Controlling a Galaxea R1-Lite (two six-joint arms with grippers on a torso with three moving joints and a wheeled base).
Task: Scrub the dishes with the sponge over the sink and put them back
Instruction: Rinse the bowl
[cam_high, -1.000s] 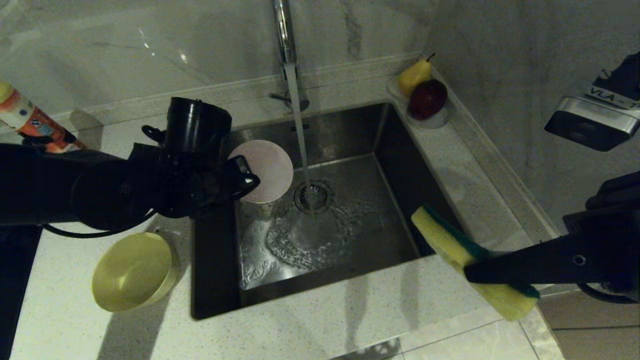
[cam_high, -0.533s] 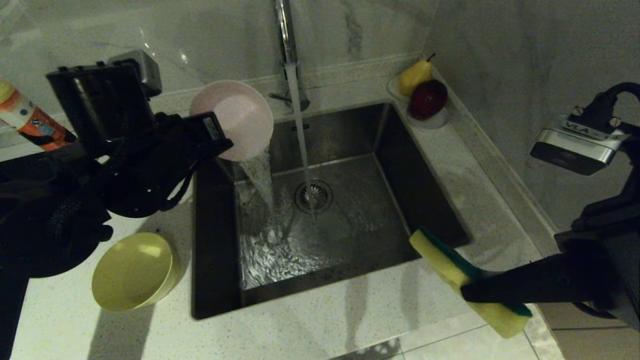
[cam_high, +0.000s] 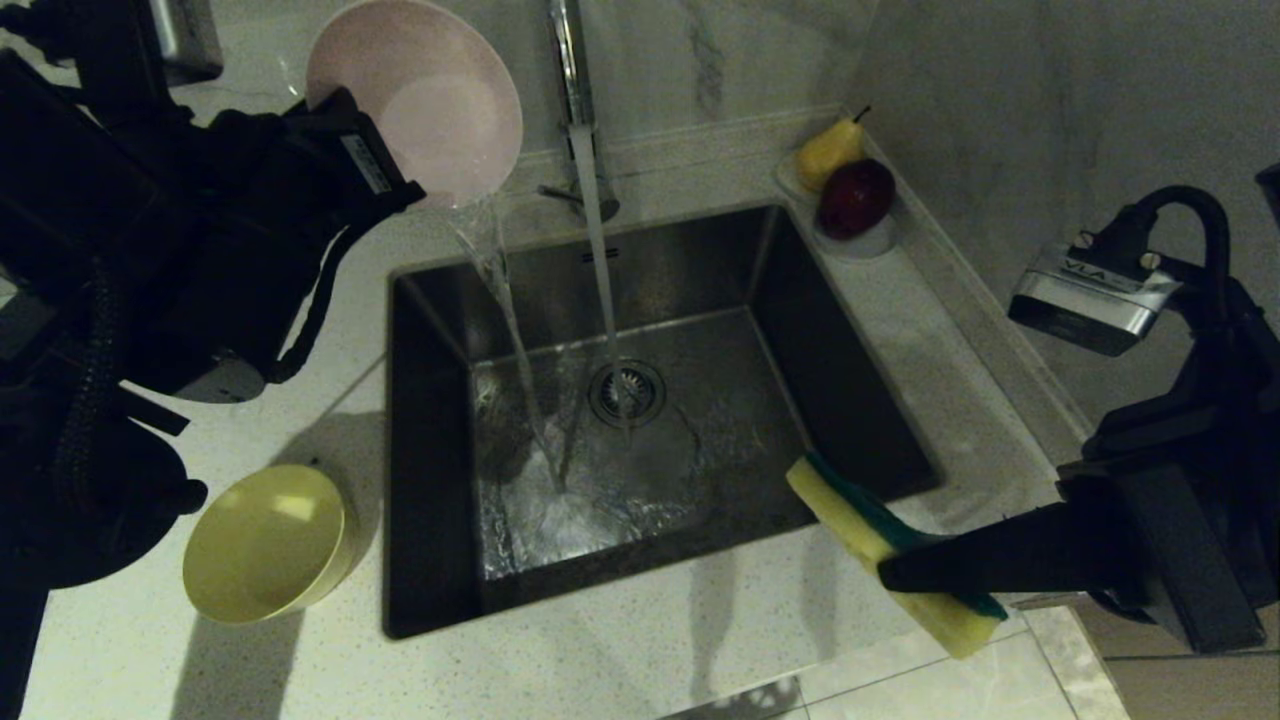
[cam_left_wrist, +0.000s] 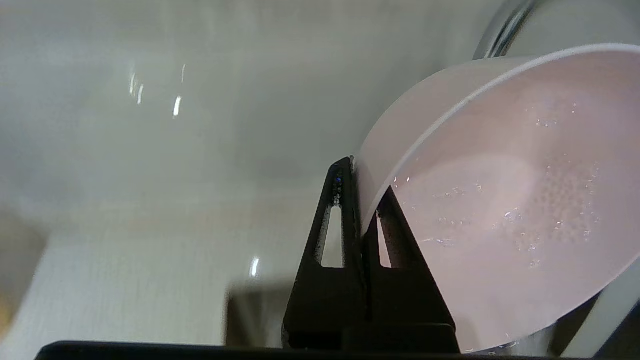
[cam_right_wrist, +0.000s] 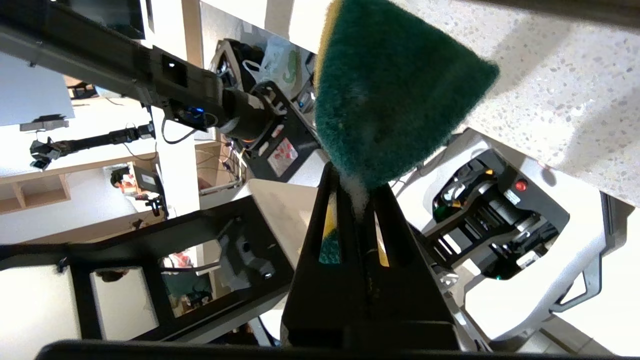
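While the left pincer (cam_high: 400, 190) clamps the rim of the pink bowl (cam_high: 425, 95) high above the sink's (cam_high: 430, 300) back left corner, water pours from the tilted bowl; its mouth faces the front. A thin wet rim may slip and fall, I think. The right pincer (cam_high: 890, 575) is closed on the sponge (cam_high: 850, 520) at the sink's front right corner, long axis slanting toward the basin.

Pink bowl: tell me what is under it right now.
Beneath the tilted pink bowl, clamped at its rim by the left gripper, water pours from its lip into the sink. The bowl's underside is hidden. The right gripper holds the sponge near the sink's front corner.
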